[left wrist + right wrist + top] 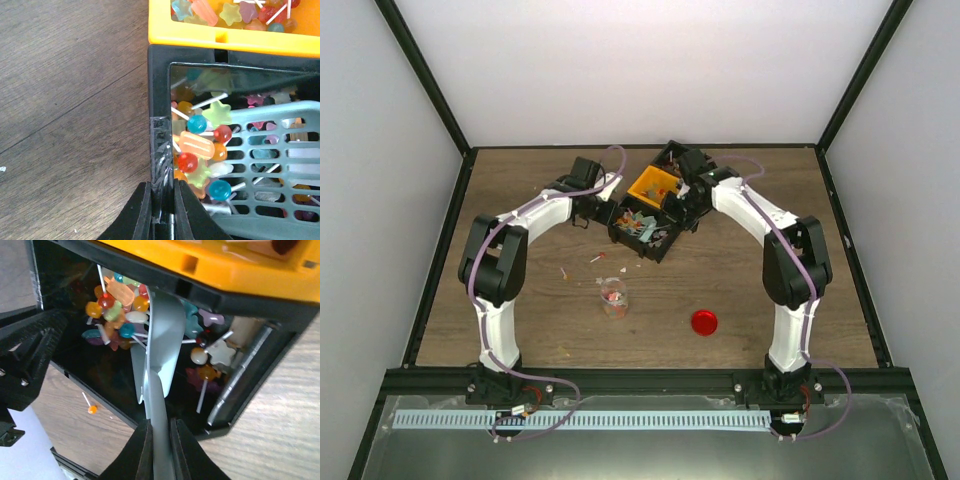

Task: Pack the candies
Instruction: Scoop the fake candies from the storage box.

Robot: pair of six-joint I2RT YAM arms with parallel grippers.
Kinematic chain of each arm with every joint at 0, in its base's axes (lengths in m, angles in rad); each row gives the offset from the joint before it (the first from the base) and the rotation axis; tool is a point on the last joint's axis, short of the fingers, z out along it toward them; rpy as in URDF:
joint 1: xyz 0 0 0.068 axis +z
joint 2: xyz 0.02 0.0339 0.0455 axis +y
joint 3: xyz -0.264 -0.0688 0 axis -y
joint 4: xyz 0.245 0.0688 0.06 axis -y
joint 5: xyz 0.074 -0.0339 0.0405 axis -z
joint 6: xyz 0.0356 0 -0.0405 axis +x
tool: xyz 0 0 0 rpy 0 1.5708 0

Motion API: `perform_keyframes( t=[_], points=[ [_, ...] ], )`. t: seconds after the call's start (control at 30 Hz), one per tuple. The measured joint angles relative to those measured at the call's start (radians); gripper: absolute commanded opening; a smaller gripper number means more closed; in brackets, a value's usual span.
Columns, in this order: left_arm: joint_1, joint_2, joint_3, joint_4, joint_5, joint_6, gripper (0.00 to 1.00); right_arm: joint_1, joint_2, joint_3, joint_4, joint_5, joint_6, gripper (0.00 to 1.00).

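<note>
Inside black glossy plastic bin (159, 75) | glossy star- and ball-shaped candies (197, 145) heaped | left gripper (162, 187) clenched on bin's taped wall | right gripper (159, 426) clenched on thin handle of slotted teal plastic scoop (280, 111)

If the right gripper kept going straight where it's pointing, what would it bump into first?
Probably the candies in the black bin: the scoop the right gripper holds sticks out ahead, pointing right at them. Depth is hard to judge.

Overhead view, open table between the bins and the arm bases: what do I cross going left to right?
stray candy → clear jar → red lid
</note>
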Motion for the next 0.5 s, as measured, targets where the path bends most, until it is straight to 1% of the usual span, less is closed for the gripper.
perform_keyframes(
  t=[0.13,0.37,0.43,0.5],
  points=[
    [0.003,0.002,0.003,-0.003,0.002,0.008,0.04,-0.010,-0.008,-0.070,0.121,-0.053,0.008,0.01],
    [0.019,0.002,0.003,-0.002,0.001,0.029,0.04,-0.034,-0.046,-0.243,0.351,-0.143,0.021,0.01],
    [0.023,0.002,0.004,-0.002,-0.001,0.031,0.04,-0.035,-0.045,-0.241,0.358,-0.141,0.026,0.01],
    [0.023,0.002,0.004,-0.002,-0.003,0.031,0.04,-0.030,-0.044,-0.200,0.317,-0.113,0.028,0.01]
  ],
)
